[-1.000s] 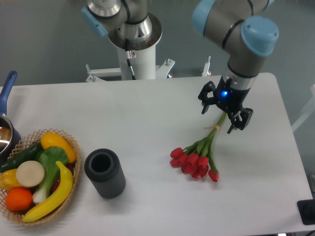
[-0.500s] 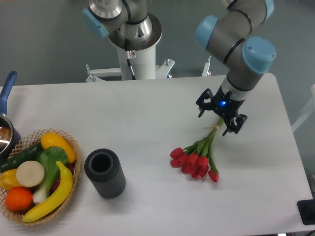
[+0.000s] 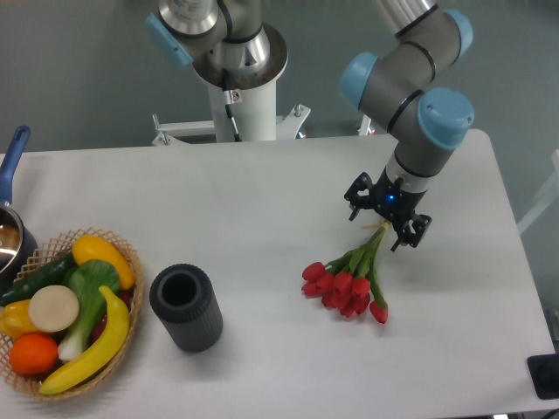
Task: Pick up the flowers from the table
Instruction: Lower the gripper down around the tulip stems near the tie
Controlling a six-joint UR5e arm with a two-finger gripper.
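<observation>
Red flowers (image 3: 345,284) lying alone, claw (image 3: 385,222) spread open astride stems, black cylinder (image 3: 185,307) well left

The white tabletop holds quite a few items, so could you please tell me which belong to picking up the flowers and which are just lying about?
Part of the job:
- bunch of red tulips with pale green stems
- black two-finger gripper, open above the stem ends
- flat white table

Just lying about:
- dark grey ribbed cylinder
- woven wicker basket of fruit and vegetables
- blue-handled pot
</observation>
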